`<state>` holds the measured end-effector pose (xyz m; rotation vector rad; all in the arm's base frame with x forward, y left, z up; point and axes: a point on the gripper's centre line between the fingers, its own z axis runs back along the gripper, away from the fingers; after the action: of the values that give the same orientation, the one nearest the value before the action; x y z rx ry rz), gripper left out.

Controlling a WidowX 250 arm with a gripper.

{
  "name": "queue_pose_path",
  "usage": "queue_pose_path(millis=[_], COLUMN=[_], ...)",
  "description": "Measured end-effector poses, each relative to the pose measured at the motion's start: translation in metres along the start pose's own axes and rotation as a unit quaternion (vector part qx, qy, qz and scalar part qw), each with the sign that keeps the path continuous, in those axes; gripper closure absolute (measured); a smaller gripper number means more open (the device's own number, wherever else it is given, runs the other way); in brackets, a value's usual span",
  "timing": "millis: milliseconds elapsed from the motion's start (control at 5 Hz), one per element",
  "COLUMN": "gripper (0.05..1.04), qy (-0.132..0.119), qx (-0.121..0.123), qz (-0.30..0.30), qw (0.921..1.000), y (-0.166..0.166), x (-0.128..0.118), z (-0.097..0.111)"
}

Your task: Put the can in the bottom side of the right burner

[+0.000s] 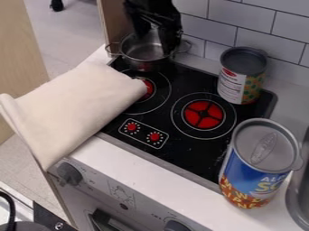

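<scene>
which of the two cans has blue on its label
The can nearer the camera, with a pull tab on its top. The other can, closer to the tiled wall, has white and green sides instead.

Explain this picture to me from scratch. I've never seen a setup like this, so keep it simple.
This is one picture, taken by a fixed camera looking down at a slant on a toy kitchen. The black machine coming in at the top is a robot arm; its grasping end, the hand, is at the metal pot by the back of the stovetop. I can't tell whether it grips the pot. Neither can is held.

The stovetop has two burners with red centers. A cream cloth partly covers the left burner; the right burner is uncovered. A patterned can stands behind and to the right of that burner, and a blue can with a pull tab stands near the front right corner.
</scene>
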<state>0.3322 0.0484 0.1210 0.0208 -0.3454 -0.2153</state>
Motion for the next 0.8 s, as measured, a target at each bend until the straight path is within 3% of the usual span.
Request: queue_pose_path(millis=[200, 400, 800], gripper=[0.083, 0.083, 0.083], qy=[-0.029, -0.066, -0.122], qx=[-0.016, -0.048, -0.081], qz=[-0.009, -0.033, -0.04], qw=[0.9994, 0.9961, 0.9884], y=[-0.009, -0.026, -0.07], x=[0.002, 0.004, 0.02], z=[0.005, 0.005, -0.002])
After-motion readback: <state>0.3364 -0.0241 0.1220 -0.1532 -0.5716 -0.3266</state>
